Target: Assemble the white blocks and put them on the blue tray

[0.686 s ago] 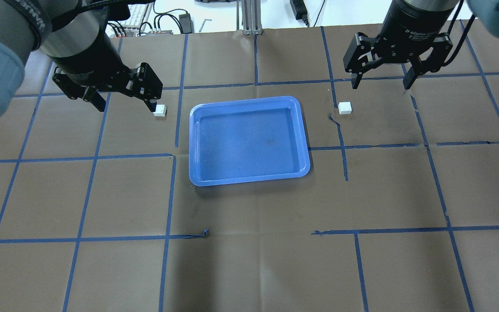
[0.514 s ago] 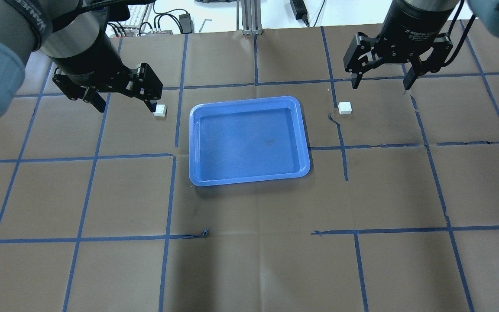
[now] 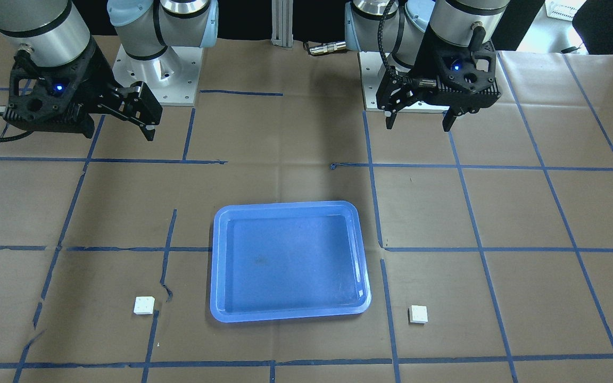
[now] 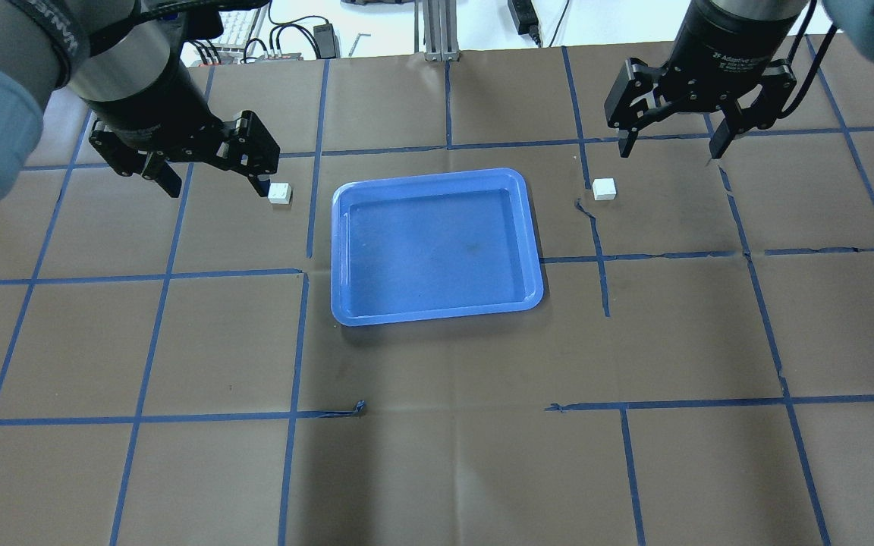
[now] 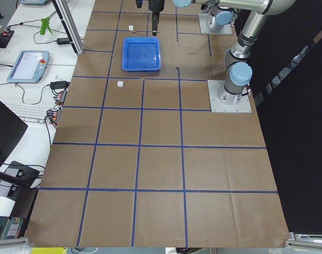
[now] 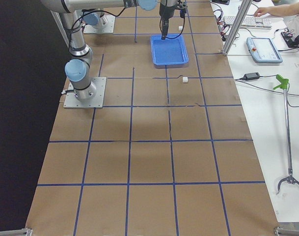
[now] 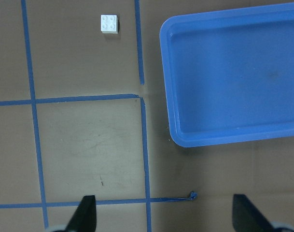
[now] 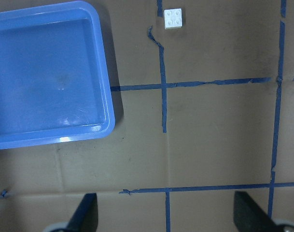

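Note:
The blue tray (image 4: 437, 246) lies empty mid-table; it also shows in the front view (image 3: 288, 260). One white block (image 4: 280, 193) sits left of the tray, the other white block (image 4: 604, 189) sits right of it. My left gripper (image 4: 217, 186) is open and empty, hovering just left of the left block (image 7: 109, 23). My right gripper (image 4: 668, 150) is open and empty, hovering behind and right of the right block (image 8: 173, 19). Both blocks lie stud side up, apart from each other, in the front view (image 3: 418, 314) (image 3: 143, 305).
The table is covered in brown paper with a blue tape grid (image 4: 300, 341). Both robot bases (image 3: 157, 80) stand at the near edge. Keyboard, cables and a pendant (image 5: 28, 66) lie beyond the far edge.
Both grippers have shifted only slightly; the left one moved a little away from its block, uncovering it more. The blocks and tray have not moved.

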Tool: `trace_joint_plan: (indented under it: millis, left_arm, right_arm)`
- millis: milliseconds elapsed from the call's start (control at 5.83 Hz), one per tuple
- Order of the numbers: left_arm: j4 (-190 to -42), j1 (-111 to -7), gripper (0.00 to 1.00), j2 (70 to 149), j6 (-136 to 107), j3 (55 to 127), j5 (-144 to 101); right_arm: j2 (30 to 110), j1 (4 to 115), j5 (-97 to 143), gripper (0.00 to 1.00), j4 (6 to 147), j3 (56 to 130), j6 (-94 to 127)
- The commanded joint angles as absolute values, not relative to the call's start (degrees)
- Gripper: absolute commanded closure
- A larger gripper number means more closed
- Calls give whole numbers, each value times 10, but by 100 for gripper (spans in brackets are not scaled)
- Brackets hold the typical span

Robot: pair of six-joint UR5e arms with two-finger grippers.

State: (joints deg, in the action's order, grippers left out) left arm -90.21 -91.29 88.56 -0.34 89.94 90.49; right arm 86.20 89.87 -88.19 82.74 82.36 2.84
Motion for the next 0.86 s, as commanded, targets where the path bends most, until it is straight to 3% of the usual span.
trace_joint_plan:
  millis: [0,686]
  left_arm:
    - [-901,-877,1,944,-1,890,904]
    - [-735,-864,1,1084,17,884,902]
  right_arm:
    - [862,898,-881,0,835,824,16]
    - [853,872,-880,0,837,824,-320]
